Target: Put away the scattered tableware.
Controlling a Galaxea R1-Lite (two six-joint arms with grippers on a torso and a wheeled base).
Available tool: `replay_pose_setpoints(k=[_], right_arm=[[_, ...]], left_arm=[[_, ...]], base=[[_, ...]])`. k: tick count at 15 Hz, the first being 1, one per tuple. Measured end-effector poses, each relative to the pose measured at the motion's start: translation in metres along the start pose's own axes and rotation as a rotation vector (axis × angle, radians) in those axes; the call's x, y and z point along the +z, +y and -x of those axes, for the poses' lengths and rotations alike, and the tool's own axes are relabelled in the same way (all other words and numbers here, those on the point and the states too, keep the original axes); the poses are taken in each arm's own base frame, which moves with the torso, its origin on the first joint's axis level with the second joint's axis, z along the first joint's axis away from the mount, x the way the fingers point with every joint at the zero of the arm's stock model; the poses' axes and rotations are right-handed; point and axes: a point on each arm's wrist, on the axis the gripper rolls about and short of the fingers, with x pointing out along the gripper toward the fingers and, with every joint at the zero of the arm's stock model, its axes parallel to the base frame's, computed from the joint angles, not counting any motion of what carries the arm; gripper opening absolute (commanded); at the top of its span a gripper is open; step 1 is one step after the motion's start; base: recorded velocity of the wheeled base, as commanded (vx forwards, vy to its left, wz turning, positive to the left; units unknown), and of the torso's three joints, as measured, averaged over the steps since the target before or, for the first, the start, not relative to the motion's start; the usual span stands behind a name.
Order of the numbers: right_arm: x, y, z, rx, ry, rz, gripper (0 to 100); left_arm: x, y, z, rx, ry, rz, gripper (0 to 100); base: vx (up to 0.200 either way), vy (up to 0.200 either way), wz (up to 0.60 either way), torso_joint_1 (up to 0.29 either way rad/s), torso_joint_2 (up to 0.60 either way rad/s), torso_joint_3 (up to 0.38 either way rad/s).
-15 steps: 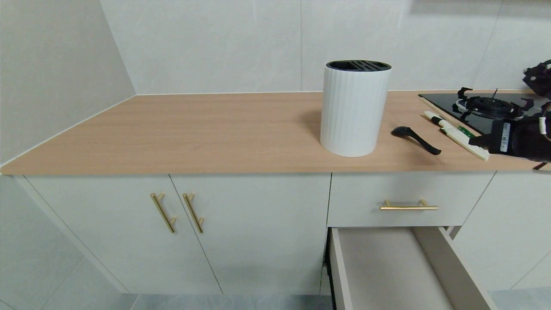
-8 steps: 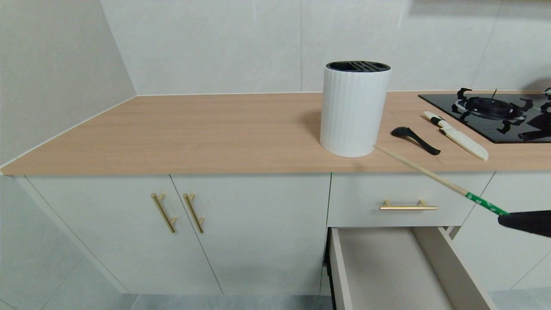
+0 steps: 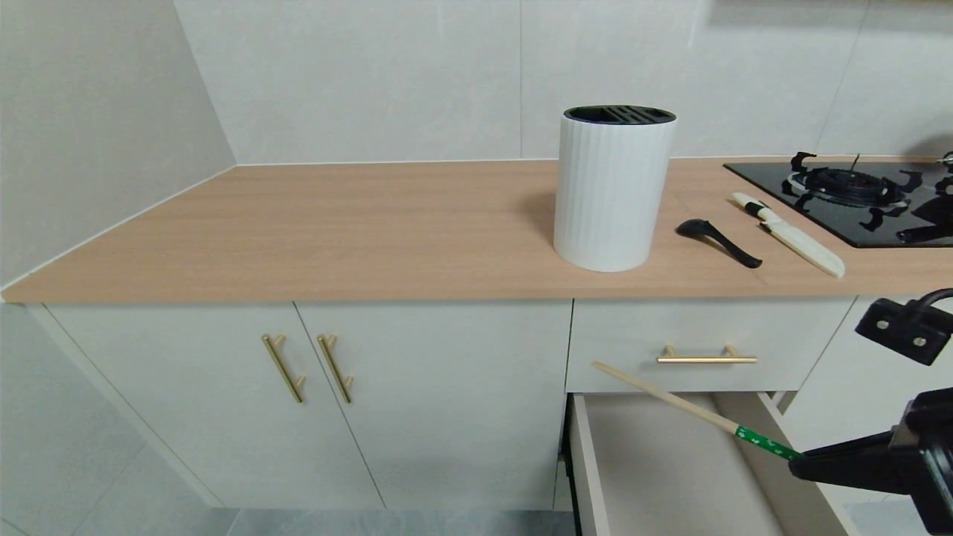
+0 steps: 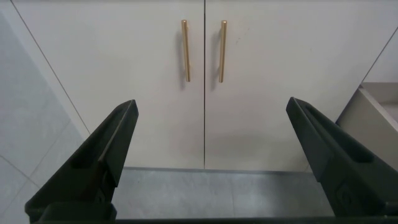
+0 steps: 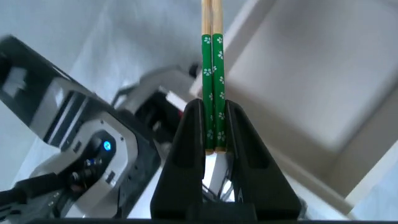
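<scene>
Head view: chopsticks [image 3: 670,398] in R hand [image 3: 798,456]

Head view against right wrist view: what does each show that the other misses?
The head view adds the countertop with the white holder, the black spoon, the knife and the stove. The right wrist view adds that the chopsticks are two, side by side, with white prints on the green ends. Both share the right gripper shut on them above the open drawer.
</scene>
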Motion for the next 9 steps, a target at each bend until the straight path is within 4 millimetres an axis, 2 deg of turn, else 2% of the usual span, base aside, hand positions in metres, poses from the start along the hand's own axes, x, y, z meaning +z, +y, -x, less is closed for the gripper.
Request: replay_pose_setpoints(k=[3, 9], right_arm=[[0.002, -0.010, -0.023, -0.012, 0.090, -0.036, 0], [0.005, -0.028, -0.046, -0.071, 0.147, -0.086, 0]], left_arm=[[0.000, 0.000, 0.000, -0.001, 0.000, 0.000, 100], [0.000, 0.000, 0.000, 0.000, 0.000, 0.000, 100]], base=[[0.000, 0.000, 0.00, -0.080, 0.23, 0.145], [0.000, 0.000, 0.00, -0.137, 0.44, 0.290]])
